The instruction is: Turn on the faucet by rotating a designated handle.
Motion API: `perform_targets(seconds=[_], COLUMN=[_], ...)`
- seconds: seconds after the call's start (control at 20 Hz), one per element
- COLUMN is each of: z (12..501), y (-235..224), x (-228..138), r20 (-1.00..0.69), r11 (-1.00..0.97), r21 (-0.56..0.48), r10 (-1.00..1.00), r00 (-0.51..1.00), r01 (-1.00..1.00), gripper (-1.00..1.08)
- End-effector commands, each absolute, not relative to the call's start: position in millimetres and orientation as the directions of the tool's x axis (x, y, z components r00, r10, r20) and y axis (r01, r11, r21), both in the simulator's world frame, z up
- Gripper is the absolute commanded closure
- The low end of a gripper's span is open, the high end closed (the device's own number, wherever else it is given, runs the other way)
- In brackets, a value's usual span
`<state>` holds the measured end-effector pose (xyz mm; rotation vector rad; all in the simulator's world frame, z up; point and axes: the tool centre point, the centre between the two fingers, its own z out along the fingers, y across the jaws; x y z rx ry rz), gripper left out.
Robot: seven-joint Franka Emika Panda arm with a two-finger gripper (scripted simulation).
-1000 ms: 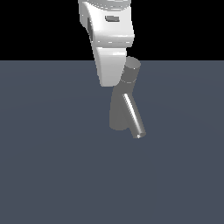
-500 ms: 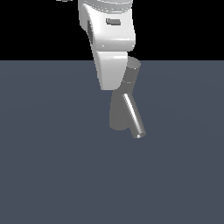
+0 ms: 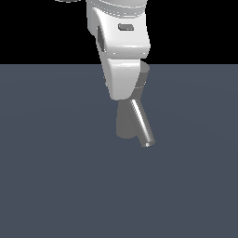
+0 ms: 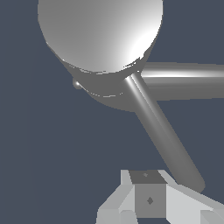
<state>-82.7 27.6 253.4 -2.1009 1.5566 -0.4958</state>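
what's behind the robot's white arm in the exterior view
The faucet: its upper column and round cap are mostly covered by the arm, with only an edge showing at the exterior view's right. The lower column and spout show below. The gripper cannot be seen there.

One faucet (image 3: 126, 122), with one round cap (image 4: 99, 33) at 12 o'clock in the wrist view. Two tubes project from it: one spout (image 4: 183, 81) toward 3 o'clock, one handle (image 4: 164, 133) toward 5 o'clock. Two gripper fingers show at 6 o'clock.
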Motion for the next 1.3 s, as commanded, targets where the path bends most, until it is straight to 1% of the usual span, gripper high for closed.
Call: perform_targets(seconds=[0.0, 1.25], z=[247.8, 227.7], y=[14.2, -19.7], x=[-86.5, -107.2], r20=[0.006, 0.004], r11=[-0.224, -0.219], r21=[-0.565, -0.561], r10=[-0.963, -0.965], r00=[0.268, 0.262], r01=[-0.794, -0.798], gripper=[1.08, 1.08])
